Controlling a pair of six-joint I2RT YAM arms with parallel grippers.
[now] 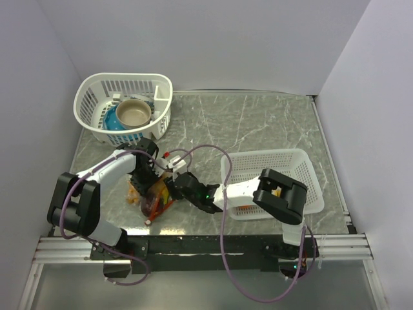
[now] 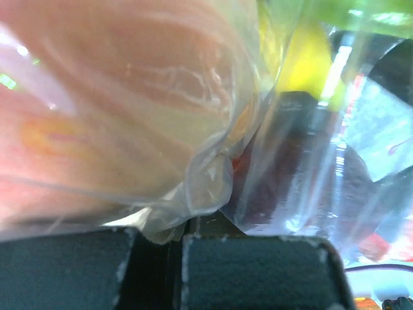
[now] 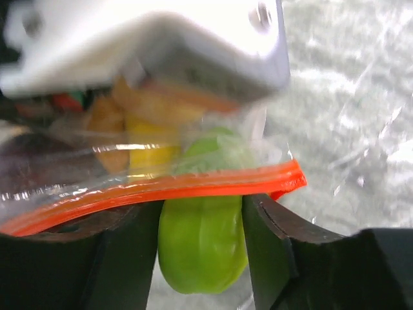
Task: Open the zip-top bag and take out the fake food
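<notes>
L claw, R claw at zip-top bag

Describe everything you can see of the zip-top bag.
The zip-top bag is clear, crinkly plastic with an orange-red zip strip along one edge. It is at the table's front left, bulging with yellow, orange, green and dark toy food. The left gripper seems to pinch a fold of it; the right gripper sits at the strip, its fingers either side of a green piece inside.
</notes>
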